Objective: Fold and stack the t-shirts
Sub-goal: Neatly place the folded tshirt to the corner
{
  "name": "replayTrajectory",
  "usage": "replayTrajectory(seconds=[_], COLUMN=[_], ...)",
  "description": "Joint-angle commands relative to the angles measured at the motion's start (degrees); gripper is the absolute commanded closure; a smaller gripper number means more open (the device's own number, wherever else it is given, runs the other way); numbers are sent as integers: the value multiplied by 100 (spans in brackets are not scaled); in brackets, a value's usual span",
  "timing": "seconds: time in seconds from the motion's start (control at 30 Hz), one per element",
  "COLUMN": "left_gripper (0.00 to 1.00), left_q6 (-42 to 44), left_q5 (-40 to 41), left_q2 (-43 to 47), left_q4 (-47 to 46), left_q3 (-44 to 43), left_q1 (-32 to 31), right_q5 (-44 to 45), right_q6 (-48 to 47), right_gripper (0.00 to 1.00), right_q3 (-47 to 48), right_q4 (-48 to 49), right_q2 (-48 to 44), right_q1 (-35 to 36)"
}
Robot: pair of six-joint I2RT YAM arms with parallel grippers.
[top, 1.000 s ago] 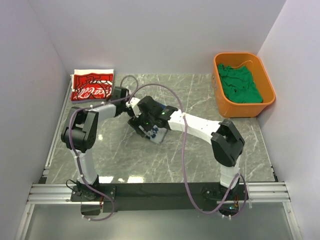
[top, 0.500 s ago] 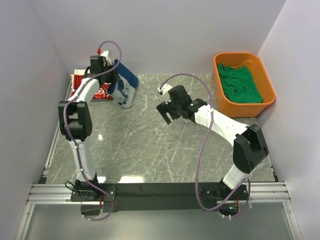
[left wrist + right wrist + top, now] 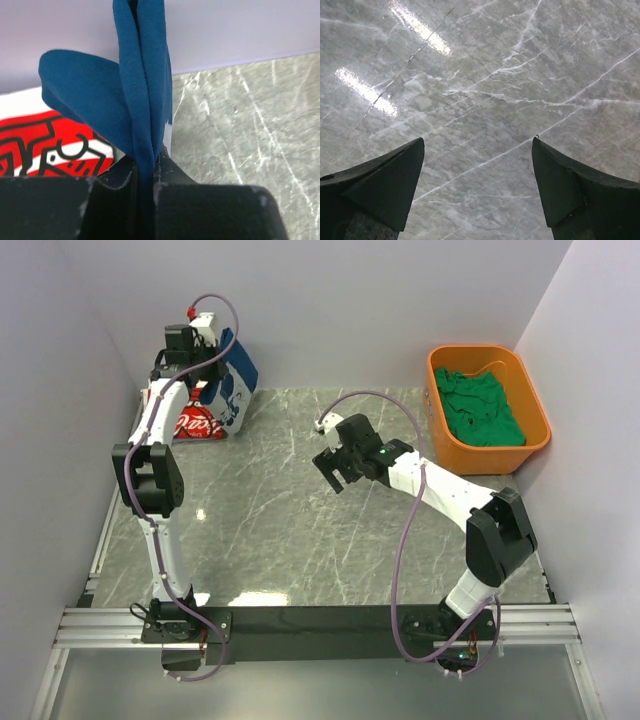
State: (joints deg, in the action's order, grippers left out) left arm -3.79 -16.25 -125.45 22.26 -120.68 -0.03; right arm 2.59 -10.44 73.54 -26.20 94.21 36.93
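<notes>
Grey veined marble tabletop (image 3: 300, 540) with bright glare streaks, plain pale walls (image 3: 340, 310) on three sides, aluminium rail (image 3: 110, 625) nearest.

navy tee (image 3: 142, 75) (folded) in L pincer (image 3: 145, 172), red tee (image 3: 25, 131)

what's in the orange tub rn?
A crumpled green t-shirt fills most of the orange tub. It covers the tub's floor, so anything underneath it cannot be seen.

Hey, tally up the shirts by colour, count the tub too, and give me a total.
Navy tee: 1
Red tee: 1
Green tee: 1
Orange tub: 1
Total: 4
</notes>
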Motion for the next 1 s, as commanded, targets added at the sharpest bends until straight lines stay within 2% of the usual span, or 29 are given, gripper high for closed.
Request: replayTrajectory(seconds=[0.0,0.43,0.7,0.97], left_gripper=[99,99,99,98], left_q6=[28,-280,-210,686], left_q5=[-326,-634,-836,-696], left_q2=[284,328,-137,-1087], left_q4=[15,112,-46,-90], left_q3=[-333,-333,-499,-878], left_q1=[-6,495,934,1357], right_q5=[75,14,22,-4], right_q6=[-81,-55,-37,-20], right_gripper=[6,4,4,3], right_q3=[196,416,486,565], right_q4=[45,-44,-87,-193], right_q2=[18,290,422,659], right_q1=[25,34,34,34])
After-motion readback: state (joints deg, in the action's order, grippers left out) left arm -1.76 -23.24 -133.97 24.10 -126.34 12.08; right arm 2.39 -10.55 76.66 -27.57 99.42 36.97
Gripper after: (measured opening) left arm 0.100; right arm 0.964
